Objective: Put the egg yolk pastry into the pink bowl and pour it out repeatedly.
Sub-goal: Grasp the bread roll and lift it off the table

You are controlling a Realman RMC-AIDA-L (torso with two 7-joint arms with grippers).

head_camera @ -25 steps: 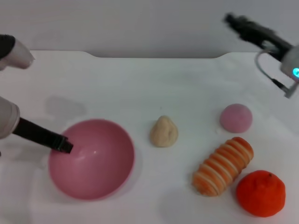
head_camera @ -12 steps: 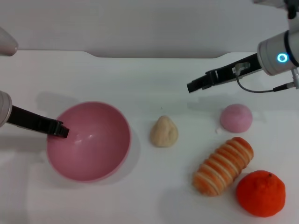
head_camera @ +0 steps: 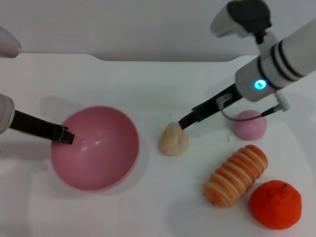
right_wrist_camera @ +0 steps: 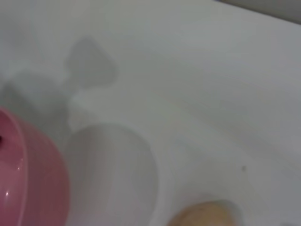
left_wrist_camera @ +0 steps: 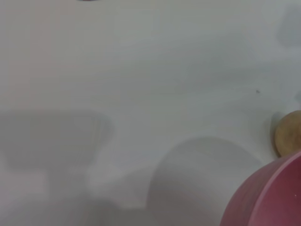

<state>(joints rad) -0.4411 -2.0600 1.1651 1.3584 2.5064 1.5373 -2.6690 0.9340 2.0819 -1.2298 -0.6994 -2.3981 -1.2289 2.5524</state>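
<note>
1. The right gripper (head_camera: 183, 122) has its dark tip at the top of the egg yolk pastry (head_camera: 173, 139); whether its fingers are spread or closed cannot be told.
2. Its arm slants down from the upper right.
3. The left gripper (head_camera: 65, 137) grips the left rim of the pink bowl (head_camera: 96, 148), fingers closed on it, its arm reaching in from the left.
4. The pastry sits on the white table (head_camera: 148, 89), just right of the bowl.

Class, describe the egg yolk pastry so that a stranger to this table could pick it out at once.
Start at the pink bowl on the white table; the egg yolk pastry sits alone just right of it. It is the only pale tan, matte lump with a pointed top.
</note>
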